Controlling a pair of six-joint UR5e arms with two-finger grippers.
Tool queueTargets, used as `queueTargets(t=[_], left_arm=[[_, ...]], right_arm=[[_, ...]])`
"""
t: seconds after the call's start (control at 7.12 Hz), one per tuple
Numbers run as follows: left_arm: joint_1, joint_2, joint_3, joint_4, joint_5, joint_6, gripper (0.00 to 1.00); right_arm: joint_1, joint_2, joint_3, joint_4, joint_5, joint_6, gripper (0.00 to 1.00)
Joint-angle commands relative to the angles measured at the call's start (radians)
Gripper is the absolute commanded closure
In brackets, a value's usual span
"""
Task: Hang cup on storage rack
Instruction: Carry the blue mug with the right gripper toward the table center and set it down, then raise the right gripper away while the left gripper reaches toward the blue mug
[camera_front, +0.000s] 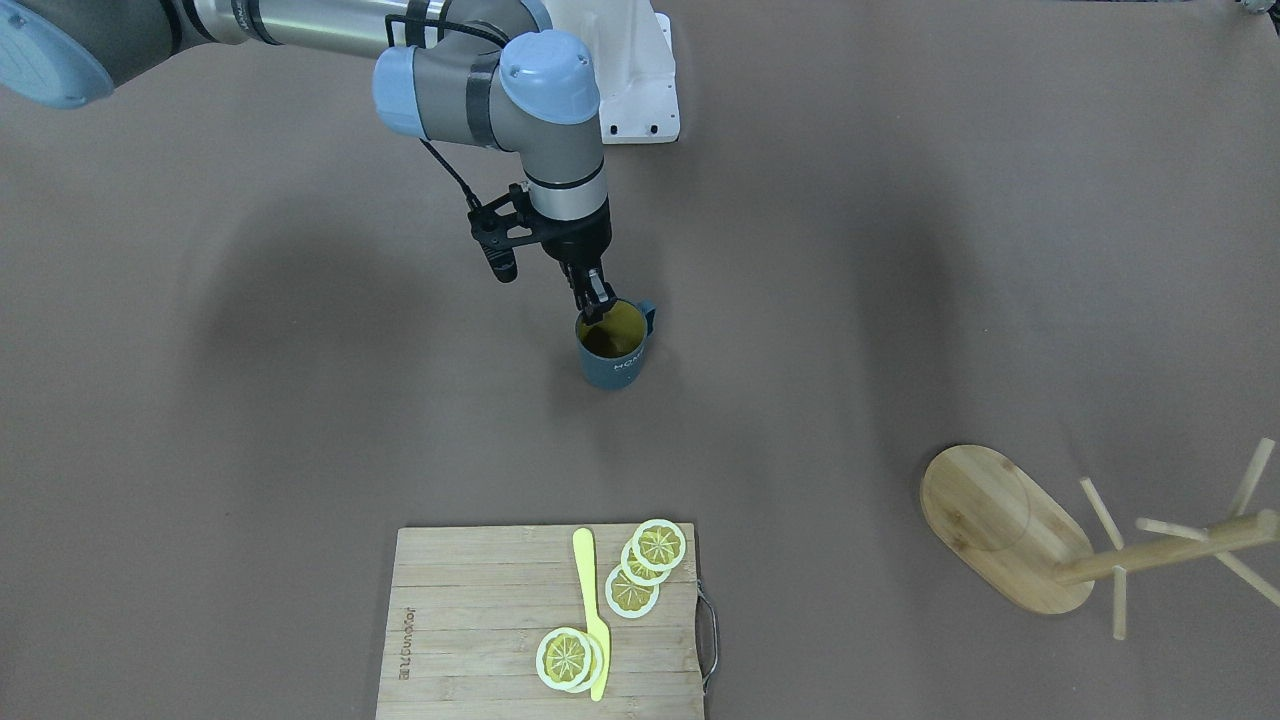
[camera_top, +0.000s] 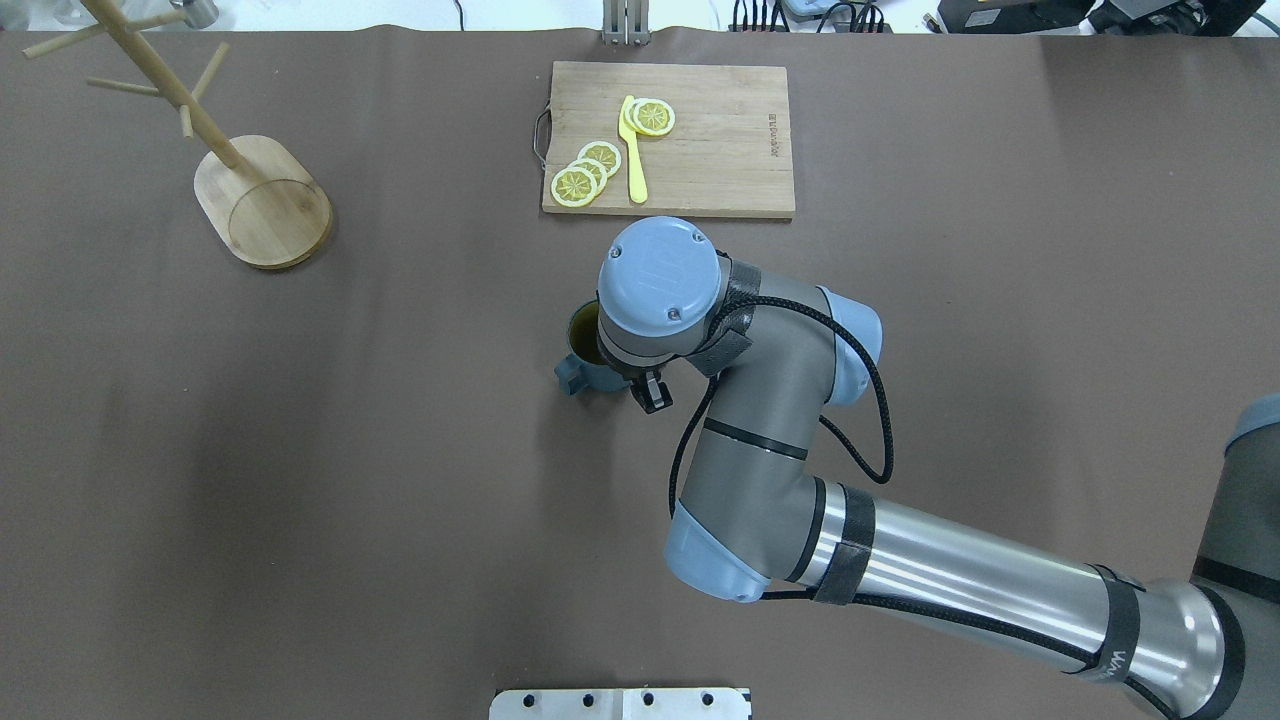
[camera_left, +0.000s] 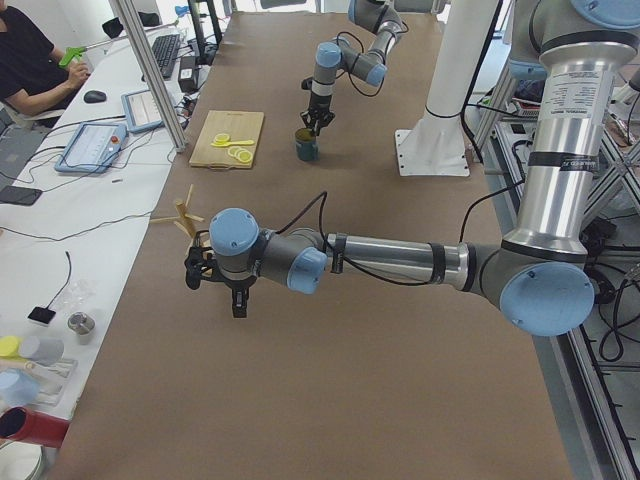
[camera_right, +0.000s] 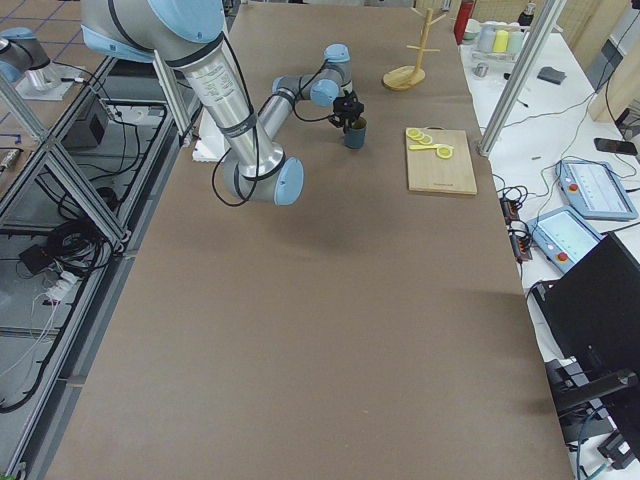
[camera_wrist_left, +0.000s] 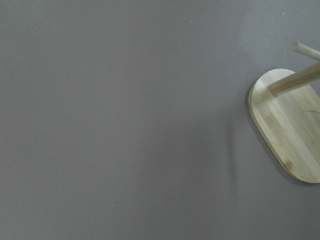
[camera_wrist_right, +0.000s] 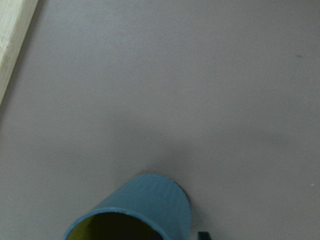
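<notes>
Item: the cup (camera_front: 612, 352), dark teal-blue mug with ribbed sides, yellowish inside and white lettering.
Location: upright near the middle of the tabletop (camera_front: 300, 420), between the robot's base and the cutting board (camera_front: 470, 620). It is well apart from the storage rack (camera_front: 1005, 530).
Contact with tabletop: it appears to stand on it; a slight lift cannot be ruled out.
Handle (camera_front: 648, 317): loop type, on the side facing the robot's left, the rack's side.
Handling, judged: rigid, probably ceramic, so breakable if dropped or knocked against a peg. Moderate weight. The glaze is likely smooth and may slip in a thin pinch.
Where to hold, judged: the rim wall opposite the handle or nearby. This leaves the loop free to thread over a peg.
Right arm (camera_front: 550, 110): reaches over the table's middle, with the wrist pointing straight down above the cup's robot-side rim.
Right jaws: drawn close together at that rim, apparently one finger inside and one outside, pinching the wall.
Left arm (camera_left: 380, 260): held well above the tabletop near the rack, its wrist camera looking down on the rack's oval base.
Left jaws: apart or together cannot be told.
Rack: standing upright at the far corner on the robot's left, pegs bare.
Other stock: lemon slices (camera_front: 640, 570) and a yellow knife (camera_front: 592, 610) on the board.
</notes>
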Motion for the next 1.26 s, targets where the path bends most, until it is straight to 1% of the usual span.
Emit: queueTargets(t=[0.0,0.14,0.28,0.42,0.56,0.7,0.84,0.98,1.12], left_arm=[[0.001,0.0,0.0,0.0,0.0,0.0,0.02],[0.001,-0.008,-0.017,0.0,0.0,0.0,0.02],[0.019,-0.024,-0.056,-0.043,0.0,-0.009,0.02],[0.103,-0.025,-0.124,-0.066,0.009,-0.049,0.02],[0.18,-0.026,-0.199,-0.092,0.015,-0.099,0.02],[0.24,-0.028,-0.248,-0.135,0.035,-0.106,0.02],[0.301,-0.028,-0.27,-0.211,0.078,-0.118,0.02],[0.356,-0.028,-0.299,-0.239,0.08,-0.168,0.02],[0.422,-0.058,-0.342,-0.241,0.111,-0.234,0.02]], right_arm=[[0.034,0.032,0.021,-0.018,0.008,-0.008,0.0],[0.081,0.022,0.076,-0.029,0.043,-0.023,0.0],[0.161,-0.007,0.13,-0.032,0.134,-0.052,0.0],[0.248,-0.064,0.171,-0.03,0.223,-0.096,0.0],[0.314,-0.125,0.192,-0.032,0.277,-0.182,0.0],[0.374,-0.173,0.193,-0.03,0.314,-0.292,0.0],[0.428,-0.213,0.19,-0.03,0.357,-0.407,0.0],[0.472,-0.259,0.187,-0.029,0.388,-0.54,0.0],[0.499,-0.298,0.181,-0.03,0.411,-0.683,0.0]])
